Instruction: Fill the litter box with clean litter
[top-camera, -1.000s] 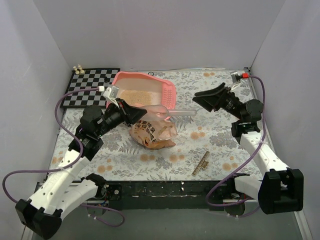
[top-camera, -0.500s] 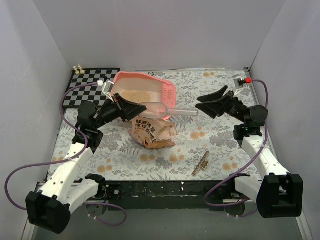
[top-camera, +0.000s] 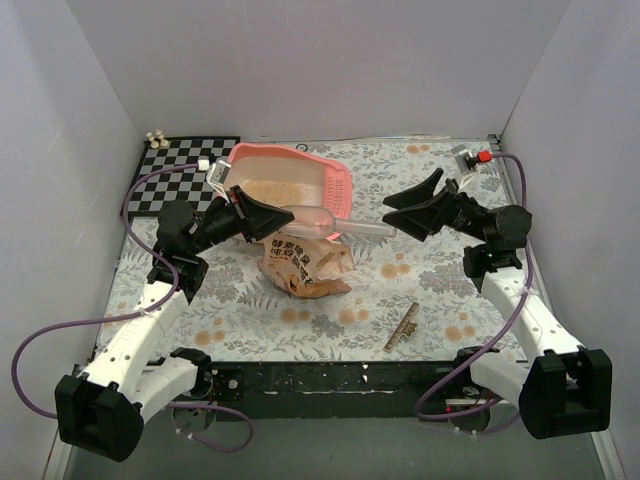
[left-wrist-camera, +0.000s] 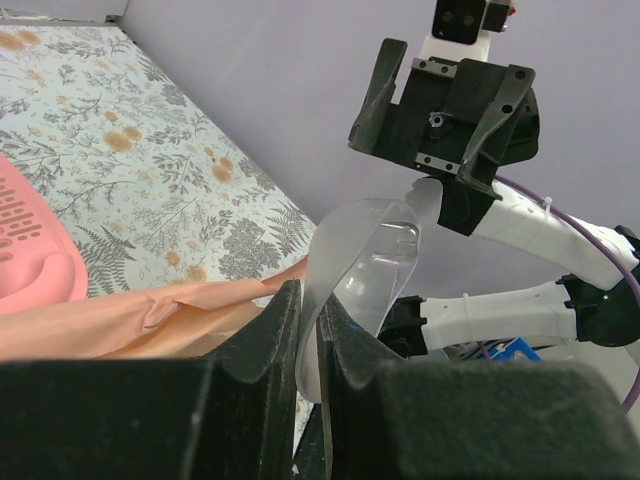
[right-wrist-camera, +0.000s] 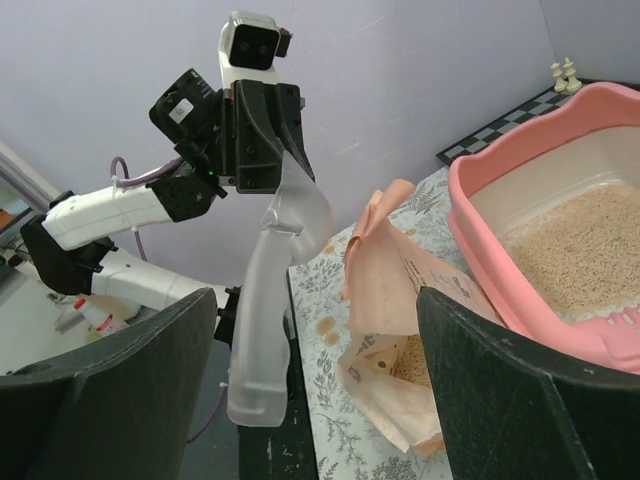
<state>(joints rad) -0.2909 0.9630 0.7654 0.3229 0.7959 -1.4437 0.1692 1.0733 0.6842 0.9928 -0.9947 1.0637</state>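
Observation:
The pink litter box (top-camera: 335, 185) stands at the back centre with clean litter (top-camera: 272, 191) on its floor; both also show in the right wrist view, the box (right-wrist-camera: 480, 215) and the litter (right-wrist-camera: 580, 250). My left gripper (top-camera: 284, 221) is shut on the rim of a translucent scoop (top-camera: 312, 220), held over the box's near edge; the left wrist view shows the jaws (left-wrist-camera: 310, 297) pinching the scoop (left-wrist-camera: 370, 260). My right gripper (top-camera: 392, 217) is open at the end of the scoop's handle (right-wrist-camera: 262, 330), not touching it. In its own view the right gripper (right-wrist-camera: 315, 300) is wide open.
A crinkled tan-orange bag (top-camera: 305, 265) lies open in front of the box, with granules inside (right-wrist-camera: 415, 365). A checkerboard (top-camera: 185, 175) with small chess pieces (top-camera: 155, 137) lies at the back left. A small brass clip (top-camera: 402, 326) lies on the floral mat at the near right.
My left gripper kept holding the scoop over the box's near edge. My right gripper moved a little toward the near side and now stands open at the handle's end.

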